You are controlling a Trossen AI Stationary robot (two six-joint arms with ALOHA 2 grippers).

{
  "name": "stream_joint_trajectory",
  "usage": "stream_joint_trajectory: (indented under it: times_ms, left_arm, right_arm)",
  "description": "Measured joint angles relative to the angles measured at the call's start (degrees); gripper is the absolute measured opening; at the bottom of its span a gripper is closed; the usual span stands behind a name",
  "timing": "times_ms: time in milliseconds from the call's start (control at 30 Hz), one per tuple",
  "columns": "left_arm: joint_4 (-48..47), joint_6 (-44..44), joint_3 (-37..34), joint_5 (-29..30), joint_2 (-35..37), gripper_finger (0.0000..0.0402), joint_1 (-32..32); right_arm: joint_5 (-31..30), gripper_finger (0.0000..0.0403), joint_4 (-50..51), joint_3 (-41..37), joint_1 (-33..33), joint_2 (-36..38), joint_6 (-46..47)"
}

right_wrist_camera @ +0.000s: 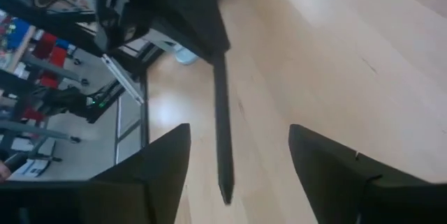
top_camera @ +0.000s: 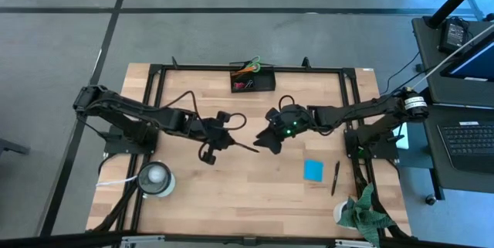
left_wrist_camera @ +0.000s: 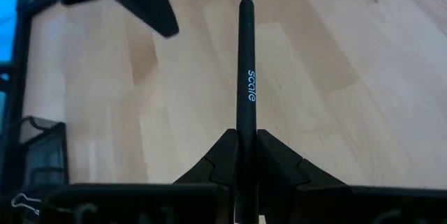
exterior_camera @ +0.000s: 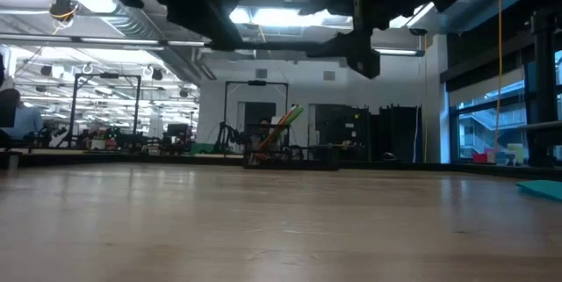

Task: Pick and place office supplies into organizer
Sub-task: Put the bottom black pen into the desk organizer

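we see the left gripper [top_camera: 234, 144] clamped on a black pen [left_wrist_camera: 246, 70] mid-table. right gripper [top_camera: 265, 141] wide apart just beside its tip; organizer [top_camera: 252, 83] sits at the far edge w/ bare wood between.

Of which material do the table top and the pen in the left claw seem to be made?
Table top: apparently wood, pale planks with visible grain, matte. Black pen, held by the left claw: probably plastic, smooth with a slight sheen and printed white lettering; metal cannot be excluded.

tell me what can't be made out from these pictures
- organizer: contents too small to sort in the high view; far off in the low view.
- black pen: back end hidden between the left gripper fingers in the left wrist view.
- right gripper: open; base cut off by the picture edge in the right wrist view.
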State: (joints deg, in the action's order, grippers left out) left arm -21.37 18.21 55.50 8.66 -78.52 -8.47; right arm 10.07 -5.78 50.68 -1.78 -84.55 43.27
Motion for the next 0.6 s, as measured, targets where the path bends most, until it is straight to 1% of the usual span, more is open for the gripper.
stream_joint_trajectory:
  times_ms: [100,367,467,600]
  left_arm:
    - [0.05,1.73,1.01,0.79,0.00,0.0029,0.00]
    - [0.08,6.41,3.21,3.71,0.00,0.0029,0.00]
    - [0.09,7.61,3.33,5.45,0.00,0.0029,0.00]
    - [0.09,8.12,3.33,6.89,0.00,0.0029,0.00]
  right_arm:
    - [0.17,0.0252,-1.17,0.00,-0.19,0.00,-1.60]
    - [0.35,0.0251,-1.29,0.00,-1.52,0.00,-1.53]
    - [0.91,0.0241,-1.29,0.00,-1.89,0.00,-1.49]
    - [1.05,0.0209,-2.05,0.00,-1.99,0.00,-1.41]
